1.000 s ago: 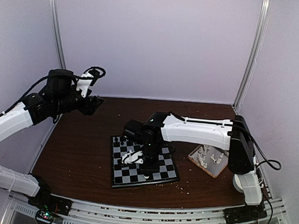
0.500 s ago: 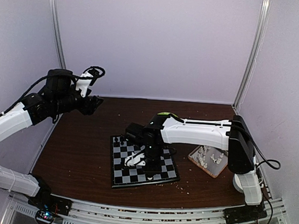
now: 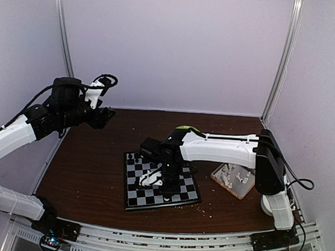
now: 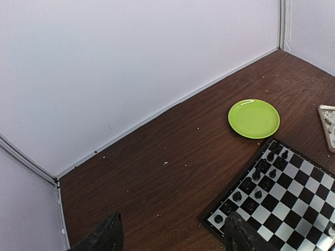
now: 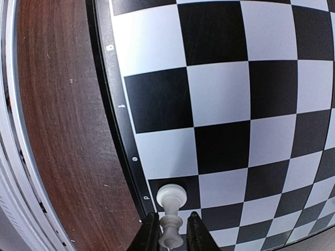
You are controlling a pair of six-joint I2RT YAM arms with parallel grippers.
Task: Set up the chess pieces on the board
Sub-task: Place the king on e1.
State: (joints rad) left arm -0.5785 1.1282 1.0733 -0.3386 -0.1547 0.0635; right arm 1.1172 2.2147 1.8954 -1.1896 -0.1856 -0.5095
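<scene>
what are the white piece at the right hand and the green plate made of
Small white chess piece: likely moulded plastic, smooth with soft sheen. Round lime-green plate: plastic or glazed ceramic; a glossy highlight on its rim, which is unclear.

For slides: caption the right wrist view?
Right jaws flank a tiny white plastic chess piece at the edge of the black-and-grey checked board.

faint rim marks [image 5: 134, 158] on the board [image 5: 217, 94], possibly digits, unreadable
</scene>
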